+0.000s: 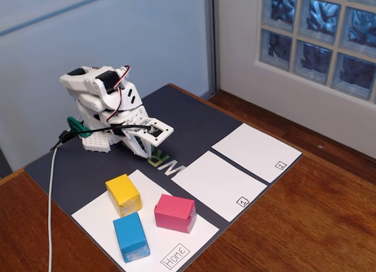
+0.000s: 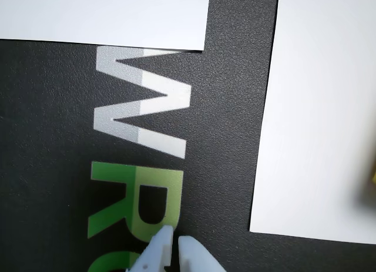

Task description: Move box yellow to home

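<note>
In the fixed view you have the arm (image 1: 108, 101) folded low at the back of the dark mat (image 1: 188, 116), its gripper (image 1: 147, 151) just above the mat's lettering and clear of the blocks; the box yellow (image 1: 124, 194) sits on home (image 1: 202, 234), near the sheet's far-left corner, with the pink block (image 1: 175, 213) and blue block (image 1: 131, 237) close by. In the wrist view your gripper's fingertips (image 2: 189, 251) stand nearly together, holding nothing, over the green letters (image 2: 117, 192); a yellow blur shows at the right edge.
</note>
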